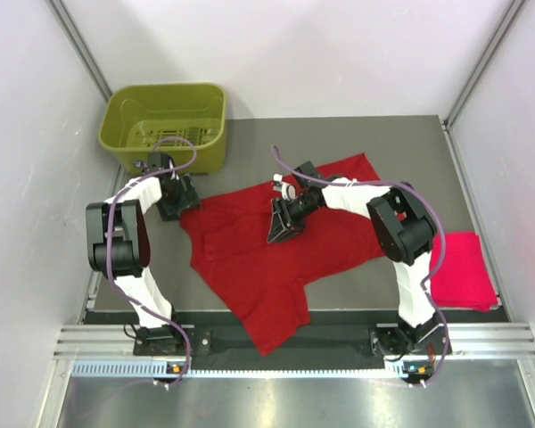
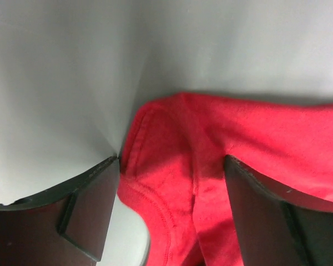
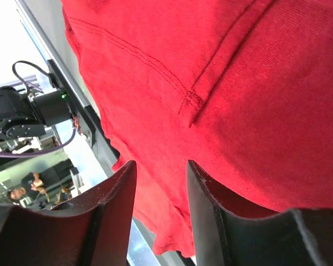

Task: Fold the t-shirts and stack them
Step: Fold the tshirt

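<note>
A deep red soft cloth t-shirt [image 1: 276,259] lies spread flat. The left gripper [image 1: 180,205], its arm bent low, straddles the corner at the collar end with jaws wide. The right gripper [image 1: 278,230], its arm reaching inward, hovers over the shirt's middle with jaws narrowly parted. A folded pinkish-red cloth t-shirt [image 1: 462,267] lies just outside the right arm.

No text, label or number can be read.

White flat panel walls [image 1: 294,53] on three sides, grey metal corner posts [image 1: 78,45]. Matte dark grey flat table top [image 1: 410,143]. Ribbed aluminium rail [image 1: 499,339] along near edge, glossy steel surface [image 1: 276,401] below it. Light even, diffuse, shadows soft.
</note>
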